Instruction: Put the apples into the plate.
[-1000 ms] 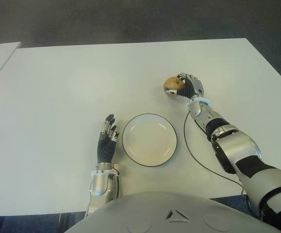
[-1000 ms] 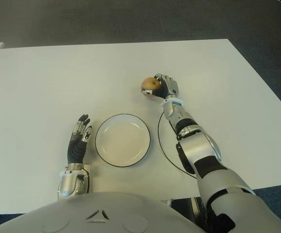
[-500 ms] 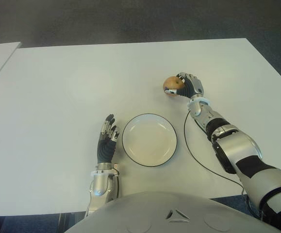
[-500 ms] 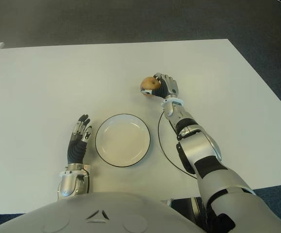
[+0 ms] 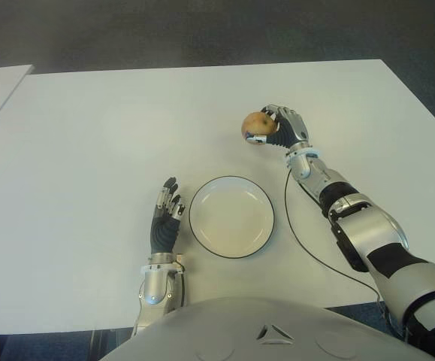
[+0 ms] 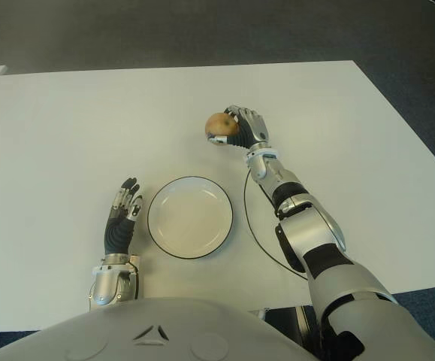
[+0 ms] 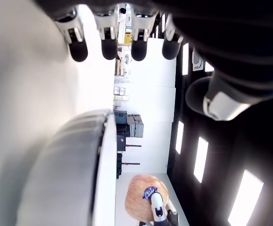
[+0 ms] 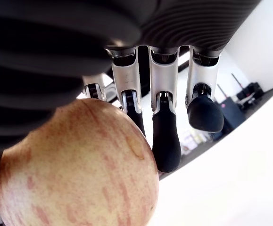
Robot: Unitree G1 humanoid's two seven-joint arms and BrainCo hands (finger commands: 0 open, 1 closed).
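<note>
right hand (image 5: pixel 286 129) fingers curled around apple (image 5: pixel 256 125); left hand (image 5: pixel 164 218) fingers straight, empty.

Both arms are silver-grey metal with black sections. The right arm (image 5: pixel 367 241) has a rounded silver shell over the forearm, black bands at its joints, and a white ring at the wrist. A thin black cable (image 5: pixel 292 226) loops out from this arm over the table. The right hand (image 5: pixel 281 129) has dark ribbed rubber at its thumb base and palm and silver finger links tipped with black pads. The left hand (image 5: pixel 164 218) is built likewise: dark palm and fingers with small silver joints, a white wrist ring, and a silver cylindrical forearm. The torso (image 5: pixel 277 331) shows as a smooth grey dome with a small triangular mark.
</note>
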